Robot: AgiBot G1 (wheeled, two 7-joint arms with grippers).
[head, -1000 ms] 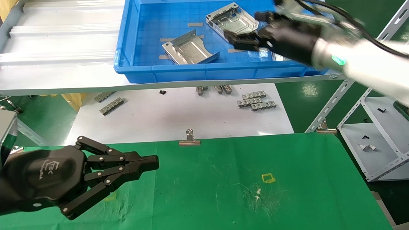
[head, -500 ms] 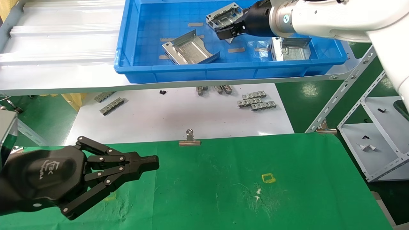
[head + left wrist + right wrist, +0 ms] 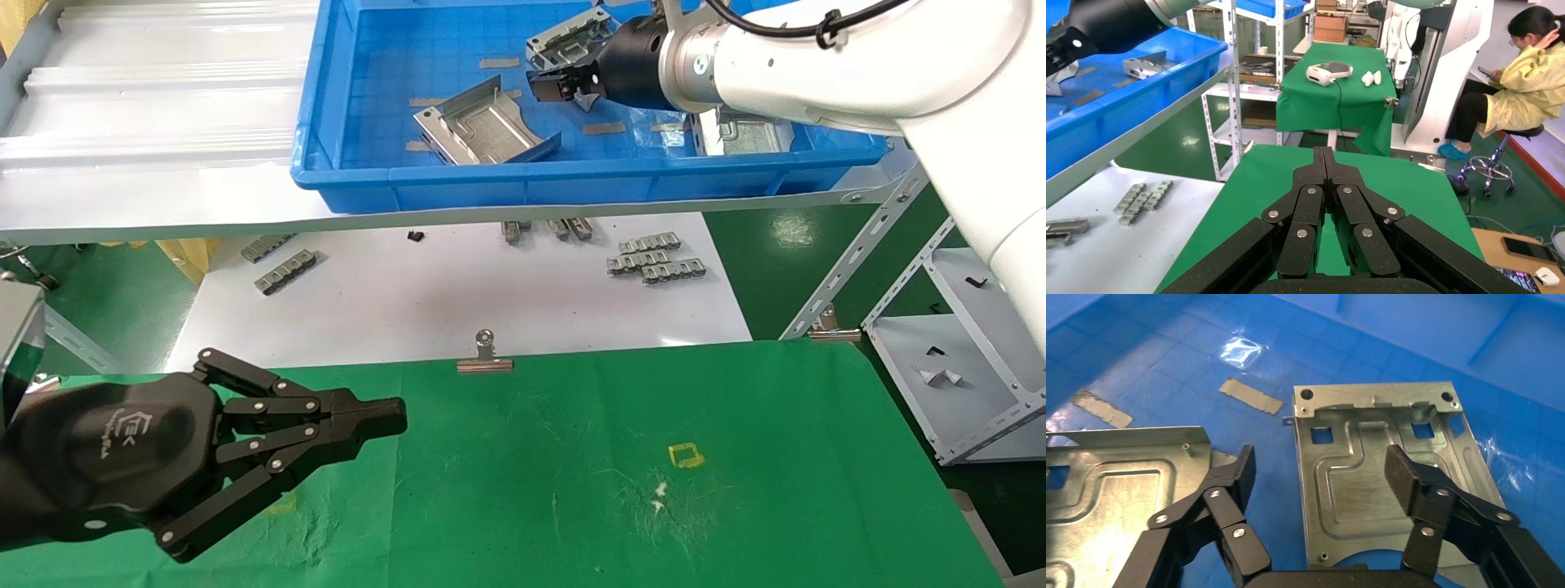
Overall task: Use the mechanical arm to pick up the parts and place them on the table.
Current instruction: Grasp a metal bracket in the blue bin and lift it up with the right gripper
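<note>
Three silver parts lie in the blue bin (image 3: 343, 98): one near its front (image 3: 482, 131), one at the far middle (image 3: 560, 41), one at the right (image 3: 752, 135) partly behind my white right arm. My right gripper (image 3: 543, 84) is open, low over the far middle part. In the right wrist view that part (image 3: 1364, 471) lies under the open right gripper (image 3: 1321, 471): one fingertip (image 3: 1243, 468) is over the bin floor beside it, the other (image 3: 1401, 471) over the plate. The front part (image 3: 1113, 496) lies beside it. My left gripper (image 3: 392, 416) is shut and empty over the green table (image 3: 735, 408).
The bin stands on a grey shelf above a white board (image 3: 458, 286) with small grey toothed strips (image 3: 654, 257). A metal clip (image 3: 485, 359) holds the cloth's far edge. A yellow square outline (image 3: 685, 455) marks the table. A metal rack (image 3: 964, 367) stands at the right.
My right arm has shifted and turned a little and its gripper is still over the far middle part. The right part has come into view. My left arm has not moved.
</note>
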